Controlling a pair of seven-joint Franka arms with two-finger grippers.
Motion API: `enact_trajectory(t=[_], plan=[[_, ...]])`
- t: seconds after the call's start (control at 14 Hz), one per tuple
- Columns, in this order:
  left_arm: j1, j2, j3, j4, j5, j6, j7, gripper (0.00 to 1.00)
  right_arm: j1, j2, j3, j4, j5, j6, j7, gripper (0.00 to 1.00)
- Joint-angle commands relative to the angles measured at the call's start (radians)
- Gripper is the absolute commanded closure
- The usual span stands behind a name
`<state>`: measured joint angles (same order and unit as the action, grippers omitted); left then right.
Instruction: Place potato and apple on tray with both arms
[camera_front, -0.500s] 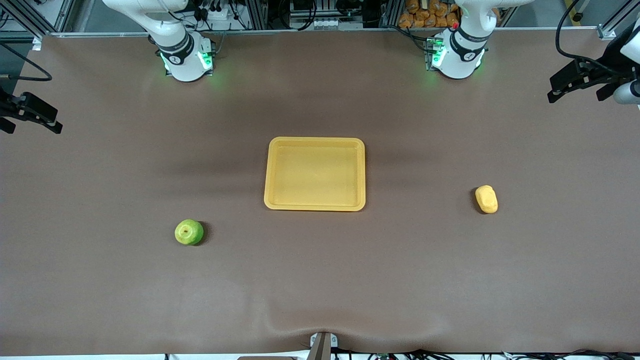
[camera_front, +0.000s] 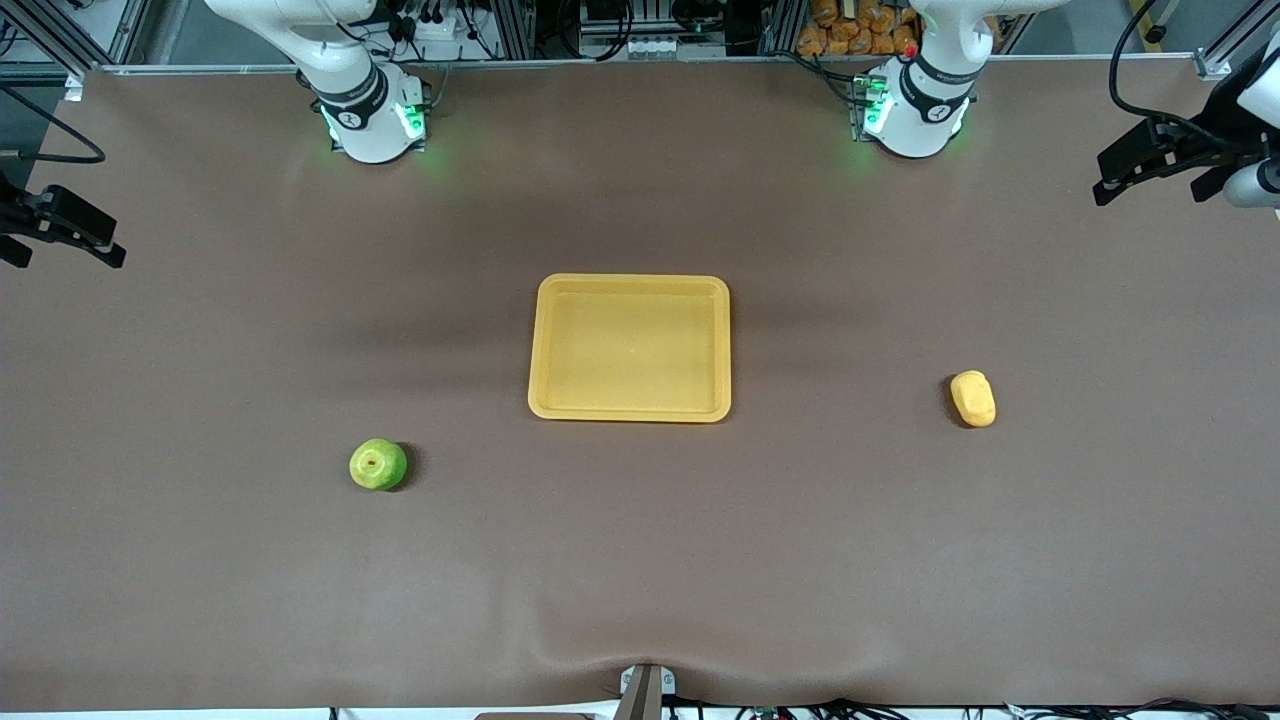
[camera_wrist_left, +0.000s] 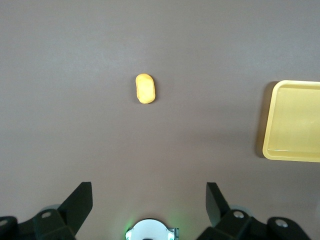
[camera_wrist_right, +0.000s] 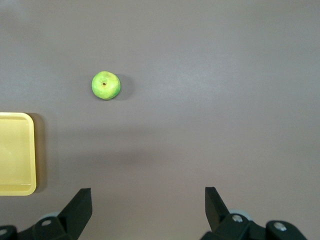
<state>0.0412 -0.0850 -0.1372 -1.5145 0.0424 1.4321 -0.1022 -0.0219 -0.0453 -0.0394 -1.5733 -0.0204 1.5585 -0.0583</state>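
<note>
Fingers of both grippers stand spread and empty: front view shows the shallow rectangular yellow-orange plastic tray (camera_front: 629, 347) mid-table, bare. Left gripper (camera_wrist_left: 149, 205) hangs over brown table above the smooth oblong yellow-orange potato (camera_wrist_left: 145, 88). Right gripper (camera_wrist_right: 148, 206) hangs above the round yellow-green apple (camera_wrist_right: 105, 85), brown stem dimple up.

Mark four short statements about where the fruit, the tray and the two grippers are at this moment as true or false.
1. The shallow rectangular yellow-orange plastic tray has nothing in it. True.
2. The small round yellow-green apple lies on the tray. False: it sits on the brown table, toward the right arm's end.
3. The left gripper is shut on the oblong yellow-orange potato. False: its jaws are open and the potato lies on the table.
4. The right gripper is open and holds nothing. True.
</note>
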Motion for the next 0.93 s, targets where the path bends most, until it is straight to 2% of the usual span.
enact_trajectory(t=[0.0, 0.36, 0.86], plan=[[-0.001, -0.004, 0.013, 0.002, -0.013, -0.007, 0.019, 0.00, 0.007, -0.013, 0.000, -0.014, -0.023, 0.006, 0.017, 0.00], [-0.004, 0.007, 0.007, -0.019, -0.007, -0.016, 0.003, 0.00, 0.007, -0.013, 0.000, -0.011, -0.023, 0.003, 0.017, 0.00], [0.009, 0.001, 0.008, -0.130, 0.001, 0.089, 0.002, 0.00, 0.004, -0.007, -0.002, -0.007, -0.021, 0.002, 0.018, 0.00]])
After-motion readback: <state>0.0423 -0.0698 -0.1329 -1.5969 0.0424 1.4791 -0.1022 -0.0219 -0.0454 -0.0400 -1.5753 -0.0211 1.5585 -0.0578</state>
